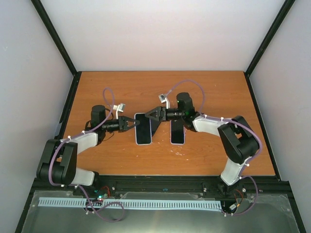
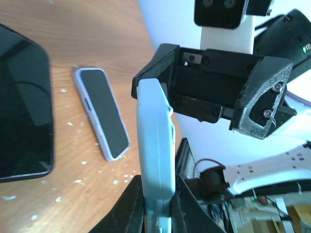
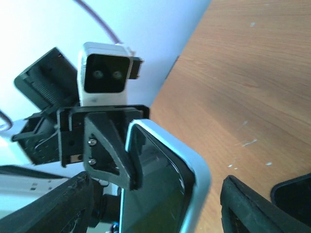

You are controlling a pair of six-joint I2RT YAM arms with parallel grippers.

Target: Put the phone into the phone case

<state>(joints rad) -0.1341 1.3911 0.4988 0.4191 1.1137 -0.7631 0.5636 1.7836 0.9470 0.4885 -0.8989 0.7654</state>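
The left gripper (image 2: 158,204) is clamped on 1 edge of the pale-blue phone case (image 2: 155,145), the right gripper's (image 2: 206,85) jaws gape around its far end, and the phone (image 2: 102,114), held up in the case, looks stiff and slick, best pinched across its long edges.

**Left wrist view:** at 9 o'clock a dark glossy slab (image 2: 24,102) is showing blurred and is being cut by the left edge; what it is cannot be told. The light-blue case (image 2: 154,141), standing edge-on, is hiding its own face, and at 6 o'clock its lower end is being covered by the fingers (image 2: 129,206) of the left gripper (image 2: 158,182).

**Right wrist view:** the bottom edge is cutting the case, and at 4 o'clock a dark corner (image 3: 296,191) is being cropped.
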